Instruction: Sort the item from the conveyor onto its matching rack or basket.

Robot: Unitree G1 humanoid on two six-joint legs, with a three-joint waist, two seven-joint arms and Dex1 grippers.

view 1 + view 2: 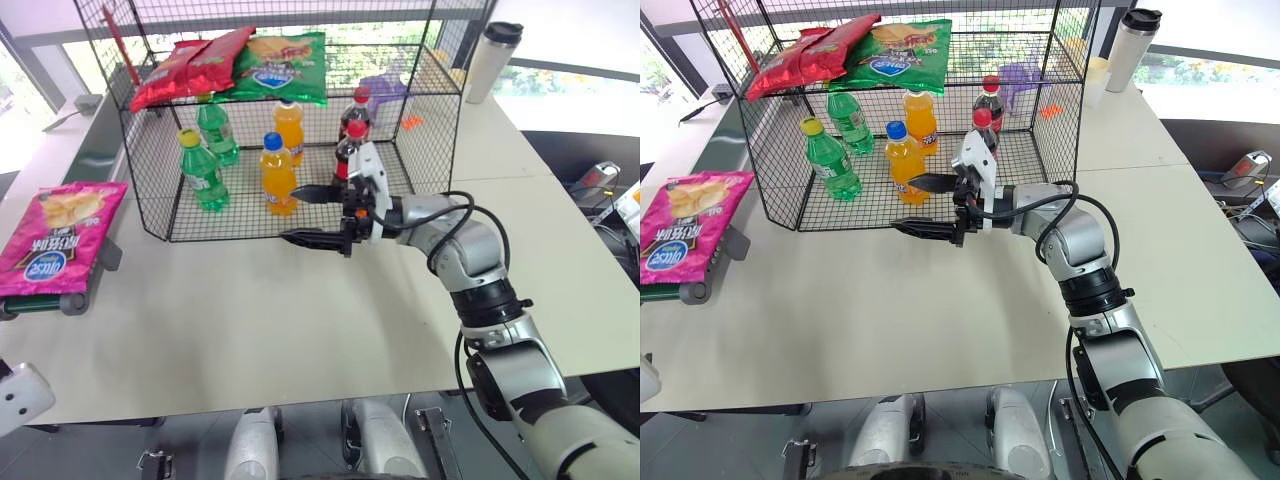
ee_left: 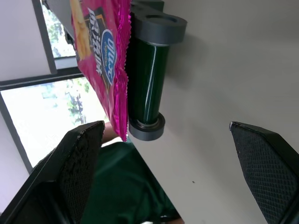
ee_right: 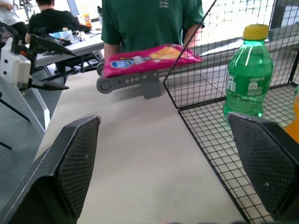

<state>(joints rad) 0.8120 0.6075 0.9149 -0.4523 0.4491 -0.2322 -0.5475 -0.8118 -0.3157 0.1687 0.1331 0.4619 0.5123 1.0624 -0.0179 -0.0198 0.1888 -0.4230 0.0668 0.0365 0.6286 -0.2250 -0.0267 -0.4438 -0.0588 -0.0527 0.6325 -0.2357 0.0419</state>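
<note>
Left eye view showed a flat magenta-pink crisp bag (image 1: 55,238) lying face up on the end of a narrow dark-green conveyor belt in a grey metal frame (image 1: 62,298), at the left edge of a pale table (image 1: 250,320). It seemed to wait there for pick-up. A large black wire-mesh cage rack (image 1: 290,130) stood at the back of the table; its upper wire shelf already carried red crisp bags (image 1: 190,62) and a green crisp bag (image 1: 283,66), likely the pink bag's place, with drink bottles (image 1: 275,170) on the floor below. The right pincer (image 1: 312,214) hung level in front of the rack, pointing left, jaws spread and empty, well apart from the bag.

Right eye view gave the same layout.

Left wrist view looked along the left pincer (image 2: 173,163), jaws spread wide and empty, at the belt's roller end with the bag's edge hanging just past it, near but not touched.

Right wrist view showed the bag on the conveyor far ahead, a person in a green shirt (image 3: 145,21) behind it.
</note>
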